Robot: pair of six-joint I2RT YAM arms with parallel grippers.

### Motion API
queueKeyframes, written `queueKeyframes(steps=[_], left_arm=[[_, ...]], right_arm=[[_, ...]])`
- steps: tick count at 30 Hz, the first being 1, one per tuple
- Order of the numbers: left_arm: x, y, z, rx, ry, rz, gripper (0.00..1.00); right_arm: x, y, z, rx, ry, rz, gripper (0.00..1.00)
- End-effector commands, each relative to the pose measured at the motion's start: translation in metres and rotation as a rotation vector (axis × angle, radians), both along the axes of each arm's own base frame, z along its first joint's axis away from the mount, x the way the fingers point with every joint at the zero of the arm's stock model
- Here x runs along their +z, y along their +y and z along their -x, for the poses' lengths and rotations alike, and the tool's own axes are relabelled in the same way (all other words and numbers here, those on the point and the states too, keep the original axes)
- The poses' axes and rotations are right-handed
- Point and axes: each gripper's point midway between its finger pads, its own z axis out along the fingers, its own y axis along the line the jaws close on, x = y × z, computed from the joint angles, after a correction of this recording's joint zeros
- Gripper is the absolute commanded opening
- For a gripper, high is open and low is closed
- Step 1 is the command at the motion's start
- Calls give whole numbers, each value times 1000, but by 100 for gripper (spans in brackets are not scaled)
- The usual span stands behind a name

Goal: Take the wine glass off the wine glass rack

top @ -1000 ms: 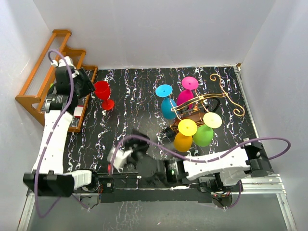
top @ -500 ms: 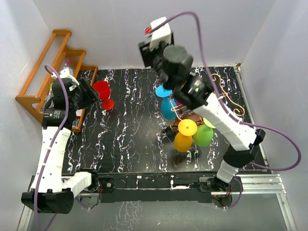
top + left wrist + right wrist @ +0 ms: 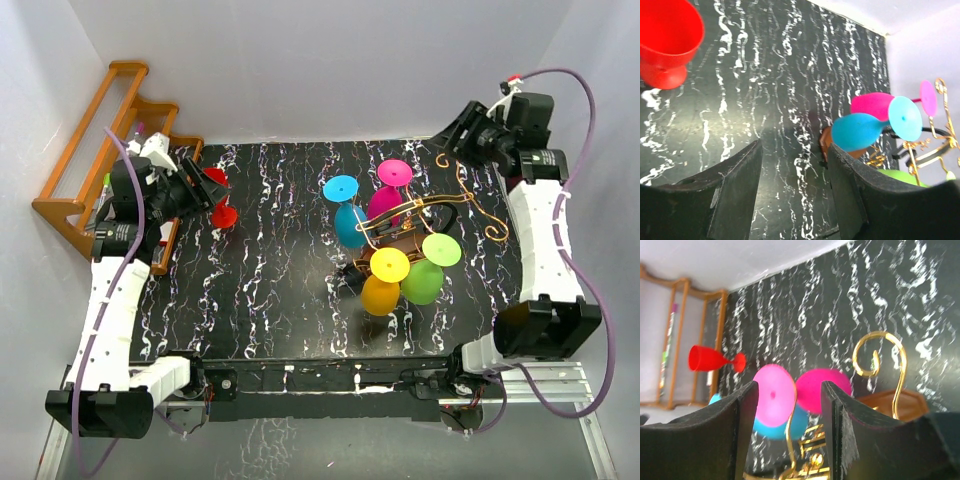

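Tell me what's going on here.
Two robot arms are clearing wine glasses off the gold rack. A red glass sits on the table by the open left tool. The blue glass, pink glass, yellow glass and green glass hang on the rack. The right tool, open and empty, hovers by the rack's far scroll end.

An orange-brown stepped wooden shelf (image 3: pixel 128 71) stands at the far left, beside the black, white-veined tabletop (image 3: pixel 280 290), against white walls (image 3: pixel 300 70).
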Motion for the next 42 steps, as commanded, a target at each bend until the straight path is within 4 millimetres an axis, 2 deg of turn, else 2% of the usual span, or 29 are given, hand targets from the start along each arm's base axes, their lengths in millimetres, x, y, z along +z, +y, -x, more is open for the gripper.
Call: queueKeyframes(steps=[1, 3, 10, 21, 32, 38, 42], left_arm=[[17, -26, 0, -140, -53, 96, 52], [15, -28, 0, -156, -47, 108, 52], [12, -41, 0, -236, -16, 126, 52], [-2, -71, -5, -334, 38, 115, 51], [-5, -70, -4, -325, 40, 101, 51], [-3, -67, -2, -315, 36, 83, 51], [-6, -67, -3, -314, 41, 85, 51]], right_arm=[[56, 22, 53, 166, -118, -165, 56], [51, 17, 58, 177, -99, -195, 56], [30, 23, 62, 209, -16, -261, 54], [-4, 23, 47, 212, 79, -237, 50], [-32, 42, 26, 228, 142, -178, 49], [-39, 41, 17, 192, 143, -134, 47], [-39, 48, 16, 219, 128, -131, 47]])
